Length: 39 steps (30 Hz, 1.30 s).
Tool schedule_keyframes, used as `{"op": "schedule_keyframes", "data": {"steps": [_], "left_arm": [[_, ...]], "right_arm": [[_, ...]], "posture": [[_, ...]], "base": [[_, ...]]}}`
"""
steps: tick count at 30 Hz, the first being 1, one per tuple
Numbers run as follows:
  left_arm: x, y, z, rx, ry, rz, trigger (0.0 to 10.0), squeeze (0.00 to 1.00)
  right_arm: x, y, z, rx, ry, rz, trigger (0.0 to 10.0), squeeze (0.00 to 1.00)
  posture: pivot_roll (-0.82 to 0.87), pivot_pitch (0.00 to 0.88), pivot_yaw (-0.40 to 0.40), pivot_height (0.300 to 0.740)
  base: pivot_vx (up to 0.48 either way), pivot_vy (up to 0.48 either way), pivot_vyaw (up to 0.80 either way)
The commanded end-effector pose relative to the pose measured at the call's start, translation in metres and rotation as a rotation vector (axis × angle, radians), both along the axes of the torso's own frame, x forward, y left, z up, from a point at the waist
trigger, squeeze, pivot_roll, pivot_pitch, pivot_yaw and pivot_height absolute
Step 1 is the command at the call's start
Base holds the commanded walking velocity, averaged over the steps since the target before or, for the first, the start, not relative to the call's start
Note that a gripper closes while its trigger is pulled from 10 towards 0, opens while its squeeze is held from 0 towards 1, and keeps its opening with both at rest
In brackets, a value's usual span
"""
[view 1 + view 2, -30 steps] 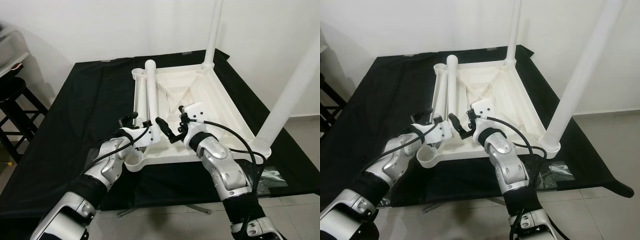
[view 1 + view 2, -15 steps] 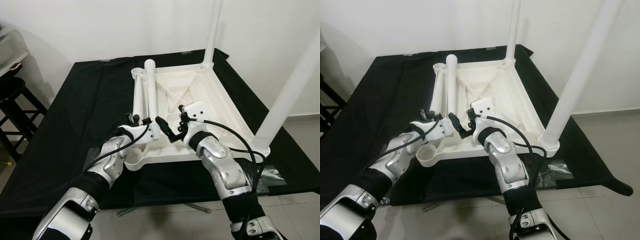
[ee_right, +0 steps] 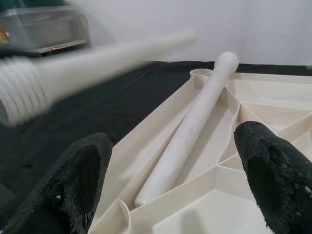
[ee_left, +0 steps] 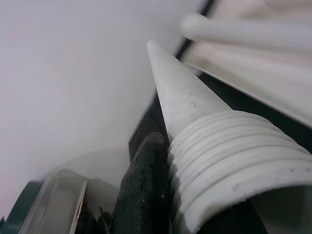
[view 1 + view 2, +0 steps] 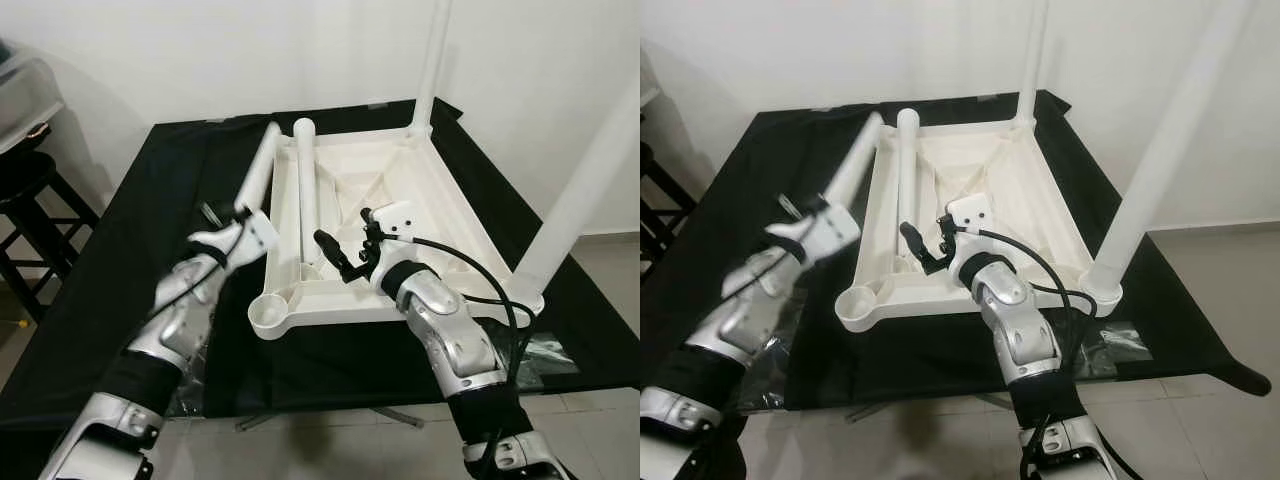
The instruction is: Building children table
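Lifted now: ribbed-ended white leg [image 5: 258, 172] (tapered plastic)

Two silver, segmented arms with black joint sleeves are seen. Each wrist carries a white housing. Black cables are looped along the forearms. Right claw [image 5: 345, 262] and left claw [image 4: 146, 195]: coarse-textured black fingers.

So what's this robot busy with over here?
It is putting together a small white children's table, which lies upside down on a black-covered surface. Two legs already stand up in the right-hand corners. The left tool holds a loose leg by its threaded end, lifted above the tabletop's left edge. Another loose leg lies inside the upturned tabletop. The right tool hovers open over the tabletop, near that lying leg. The near-left corner socket is empty.
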State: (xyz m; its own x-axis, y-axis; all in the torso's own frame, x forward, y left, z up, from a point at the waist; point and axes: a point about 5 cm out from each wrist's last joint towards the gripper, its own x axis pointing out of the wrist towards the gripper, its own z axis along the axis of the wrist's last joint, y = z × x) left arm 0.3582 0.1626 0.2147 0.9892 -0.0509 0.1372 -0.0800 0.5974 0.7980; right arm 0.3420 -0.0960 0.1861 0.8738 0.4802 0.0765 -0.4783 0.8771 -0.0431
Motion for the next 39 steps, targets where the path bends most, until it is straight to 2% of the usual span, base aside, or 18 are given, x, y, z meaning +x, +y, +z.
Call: {"op": "schedule_keyframes", "data": {"steps": [1,5,8,9,10,11,12,14,16,19,25,27,29,30,31,33,35,39], "left_arm": [[-0.008,0.017,0.015,-0.123,-0.040,0.024,0.0,0.00],[-0.020,0.033,0.034,-0.277,-0.117,0.019,0.0,0.00],[-0.031,0.048,0.056,-0.488,-0.223,-0.025,0.0,0.00],[-0.031,0.048,0.056,-0.488,-0.223,-0.025,0.0,0.00],[-0.036,0.047,0.063,-0.612,-0.250,-0.126,0.0,0.00],[-0.036,0.047,0.063,-0.612,-0.250,-0.126,0.0,0.00],[-0.043,0.046,0.071,-0.796,-0.290,-0.258,0.0,0.00],[-0.055,0.045,0.078,-1.048,-0.325,-0.451,0.0,0.00],[-0.059,0.045,0.078,-1.117,-0.323,-0.505,0.0,0.00],[-0.073,0.044,0.064,-1.324,-0.269,-0.684,0.0,0.00],[-0.096,0.032,0.041,-1.431,-0.155,-0.898,0.0,0.00],[-0.114,0.014,0.024,-1.402,0.015,-1.055,0.0,0.00],[-0.122,0.009,0.019,-1.418,0.078,-1.113,0.0,0.00],[-0.125,0.007,0.018,-1.413,0.108,-1.135,7.1,0.00],[-0.128,0.005,0.016,-1.414,0.130,-1.157,8.7,0.00],[-0.130,0.004,0.015,-1.413,0.143,-1.170,8.7,0.00],[-0.131,0.003,0.011,-1.486,0.140,-1.182,10.0,0.00],[-0.135,-0.002,0.007,-1.539,0.163,-1.227,10.0,0.00]], "right_arm": [[0.000,0.004,0.005,0.041,-0.004,0.025,10.0,0.00],[-0.002,0.008,0.009,0.087,-0.017,0.064,10.0,0.00],[-0.006,0.014,0.017,0.181,-0.019,0.129,10.0,0.00],[-0.006,0.014,0.017,0.181,-0.019,0.129,10.0,0.00],[-0.007,0.016,0.023,0.280,-0.002,0.164,10.0,0.00],[-0.007,0.016,0.023,0.280,-0.002,0.164,10.0,0.00],[-0.008,0.016,0.032,0.423,0.027,0.215,10.0,0.00],[-0.011,0.016,0.042,0.597,0.067,0.314,10.0,0.00],[-0.013,0.016,0.045,0.633,0.080,0.349,10.0,0.00],[-0.021,0.019,0.053,0.692,0.078,0.523,10.0,0.00],[-0.033,0.020,0.068,0.801,0.063,0.716,10.0,0.00],[-0.042,0.018,0.076,0.828,0.045,0.838,10.0,0.00],[-0.047,0.017,0.078,0.805,0.037,0.904,10.0,0.00],[-0.050,0.017,0.078,0.782,0.031,0.941,10.0,0.00],[-0.052,0.017,0.077,0.747,0.017,0.971,10.0,0.00],[-0.054,0.017,0.076,0.723,0.008,0.989,10.0,0.00],[-0.060,0.018,0.076,0.689,0.007,1.066,10.0,0.00],[-0.064,0.017,0.078,0.678,0.001,1.133,10.0,0.00]], "posture": [[-0.03,0.069,0.046,0.740],[-0.03,0.064,0.041,0.740],[-0.03,0.059,0.032,0.740],[-0.03,0.059,0.032,0.740],[-0.03,0.055,0.030,0.740],[-0.03,0.055,0.030,0.740],[-0.03,0.052,0.029,0.740],[-0.04,0.048,0.025,0.740],[-0.04,0.048,0.025,0.740],[-0.04,0.045,0.010,0.740],[-0.05,0.046,0.007,0.740],[-0.04,0.050,0.004,0.740],[-0.04,0.050,0.003,0.740],[-0.04,0.049,-0.001,0.740],[-0.04,0.048,-0.002,0.740],[-0.04,0.048,-0.002,0.740],[-0.04,0.048,-0.005,0.740],[-0.04,0.048,-0.005,0.740]], "base": [[0.000,0.000,0.00],[0.000,0.000,0.00],[0.000,0.000,0.00],[0.000,0.000,0.00],[0.000,0.000,0.00],[0.000,0.000,0.00],[0.000,0.000,0.00],[0.000,0.000,0.00],[0.000,0.000,0.00],[0.000,0.000,0.00],[0.000,0.000,0.00],[0.000,0.000,0.00],[0.000,0.000,0.00],[0.000,0.000,0.00],[0.000,0.000,0.00],[0.000,0.000,0.00],[0.000,0.000,0.00],[0.000,0.000,0.00]]}}
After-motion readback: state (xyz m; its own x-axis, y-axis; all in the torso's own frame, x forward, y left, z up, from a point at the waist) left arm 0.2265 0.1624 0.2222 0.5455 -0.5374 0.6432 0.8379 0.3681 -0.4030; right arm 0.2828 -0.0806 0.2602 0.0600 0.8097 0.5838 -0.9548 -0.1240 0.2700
